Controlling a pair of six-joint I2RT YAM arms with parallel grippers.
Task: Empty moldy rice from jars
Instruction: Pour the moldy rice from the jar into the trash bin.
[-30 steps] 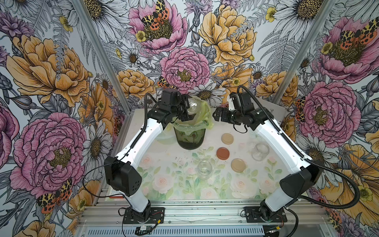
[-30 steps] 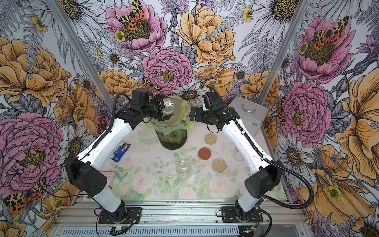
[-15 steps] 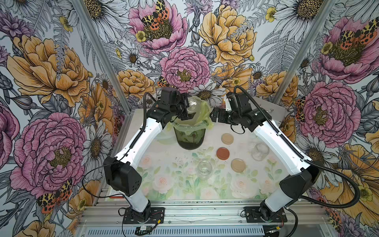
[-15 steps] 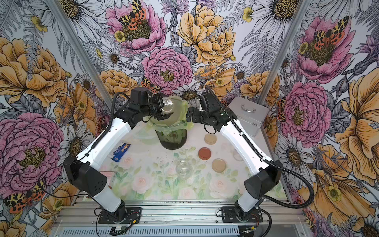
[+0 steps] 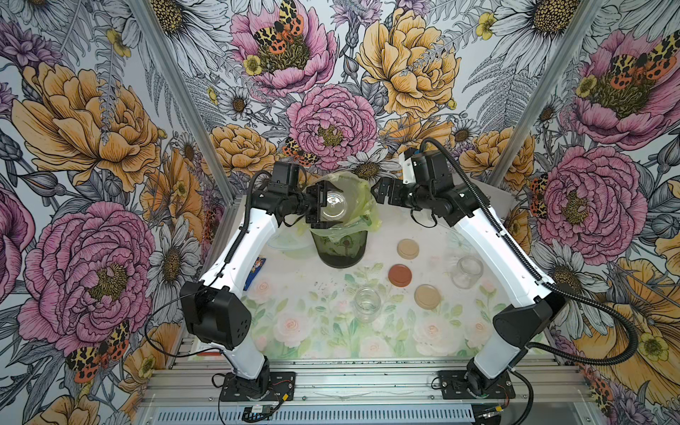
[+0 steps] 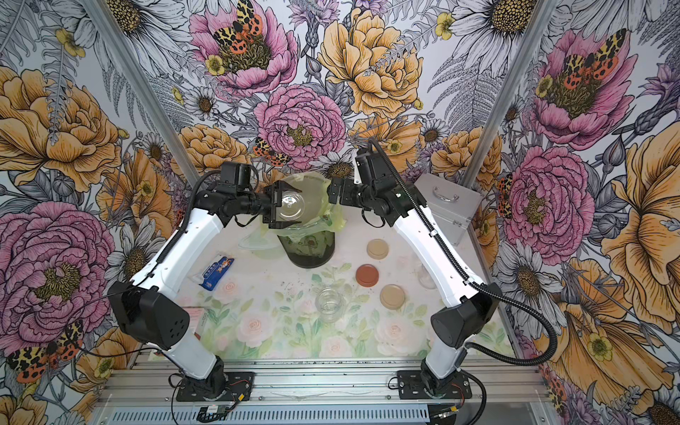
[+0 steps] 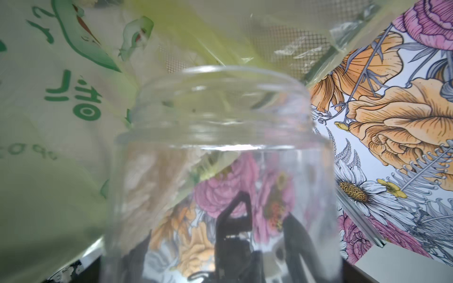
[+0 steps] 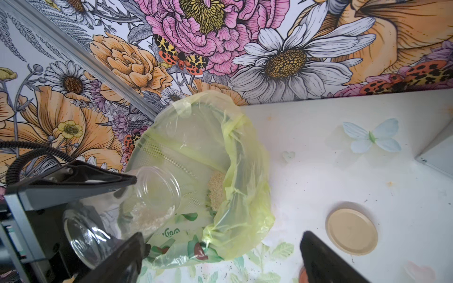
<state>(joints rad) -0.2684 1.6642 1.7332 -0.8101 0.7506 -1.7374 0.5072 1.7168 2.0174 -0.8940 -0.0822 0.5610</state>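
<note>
At the back of the bench (image 5: 312, 331), over the dark round bin lined with a yellow-green plastic bag (image 5: 340, 250), little has shifted. The left end effector (image 5: 325, 206) still clamps the small clear glass jar (image 5: 334, 206), tipped mouth-first into the bag. The right end effector (image 5: 376, 192), jaws spread and empty, has edged nearer. The off-white moldy rice (image 8: 217, 190) lies heaped inside the bag, but we see a clump still in this jar.

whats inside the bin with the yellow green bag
Pale rice is heaped inside the bin, against its bag lining, in the right wrist view. The jar held by the left tool is tipped over the mouth. Bag folds and that jar hide the bottom.
</note>
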